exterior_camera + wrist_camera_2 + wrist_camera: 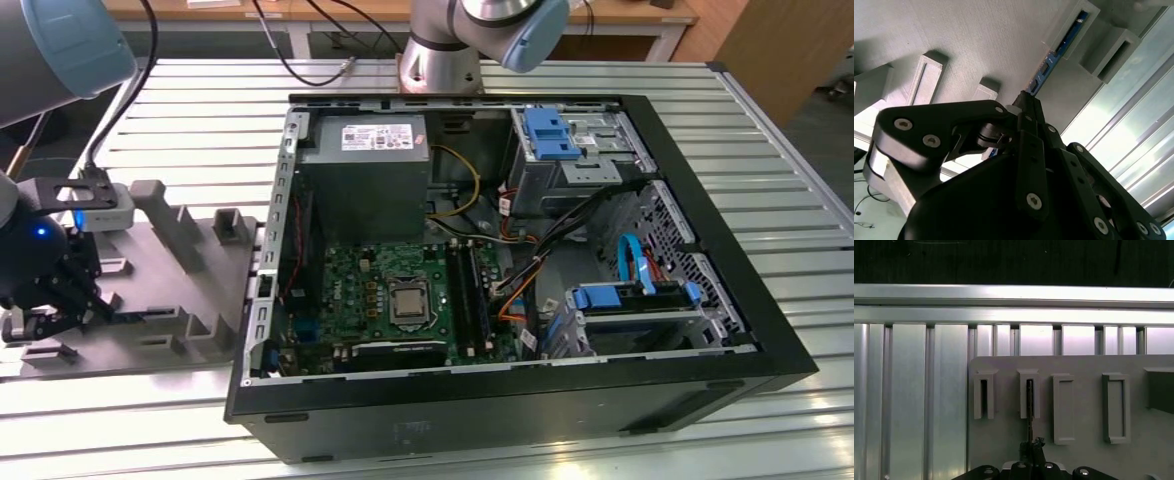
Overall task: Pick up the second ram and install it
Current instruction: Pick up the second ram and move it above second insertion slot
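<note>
**Gripper pinched on the second ram in its tray slot**

On the slatted aluminium table (200, 110), the open computer case (507, 430) lies at the exterior view's right and the grey moulded tray (174, 260) at its left. Over the tray, the gripper (1031, 446) appears closed on the middle of the second ram (1056, 60), which stands edge-on in a tray slot. A clean lift likely calls for pulling straight along the slot without twisting the thin board. The power supply (360, 200) bears a white label (378, 137) whose print is illegible.
</note>
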`<control>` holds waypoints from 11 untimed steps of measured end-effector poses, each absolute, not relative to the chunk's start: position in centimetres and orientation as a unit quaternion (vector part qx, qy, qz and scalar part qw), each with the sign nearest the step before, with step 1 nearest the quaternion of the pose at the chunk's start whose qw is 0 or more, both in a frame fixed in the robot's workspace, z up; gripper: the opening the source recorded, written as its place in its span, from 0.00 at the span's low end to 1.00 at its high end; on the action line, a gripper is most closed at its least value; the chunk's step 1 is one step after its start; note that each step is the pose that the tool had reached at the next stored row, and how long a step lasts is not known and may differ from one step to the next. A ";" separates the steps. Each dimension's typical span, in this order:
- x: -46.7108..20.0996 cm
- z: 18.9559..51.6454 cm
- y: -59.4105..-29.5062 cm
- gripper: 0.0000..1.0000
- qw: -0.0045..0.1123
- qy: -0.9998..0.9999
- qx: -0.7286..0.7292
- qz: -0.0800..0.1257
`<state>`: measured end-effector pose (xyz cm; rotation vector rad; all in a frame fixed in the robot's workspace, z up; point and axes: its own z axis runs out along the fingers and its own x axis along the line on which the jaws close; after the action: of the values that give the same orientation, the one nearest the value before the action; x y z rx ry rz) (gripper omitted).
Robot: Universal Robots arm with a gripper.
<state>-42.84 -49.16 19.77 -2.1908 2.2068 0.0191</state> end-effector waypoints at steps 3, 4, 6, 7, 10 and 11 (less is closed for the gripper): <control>-42.8 19.8 -49.2 0.12 0.016 0.715 -0.698 0.006; -42.8 19.8 -49.2 0.12 0.016 0.718 -0.695 0.006; -42.8 19.8 -49.2 0.12 0.016 0.719 -0.695 0.006; -42.8 19.8 -49.2 0.12 0.016 0.719 -0.695 0.006; -42.8 19.8 -49.2 0.12 0.016 0.719 -0.695 0.006; -42.8 19.8 -49.2 0.12 0.016 0.719 -0.695 0.006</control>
<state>-42.84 -49.16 19.75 -2.1606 2.2360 0.0186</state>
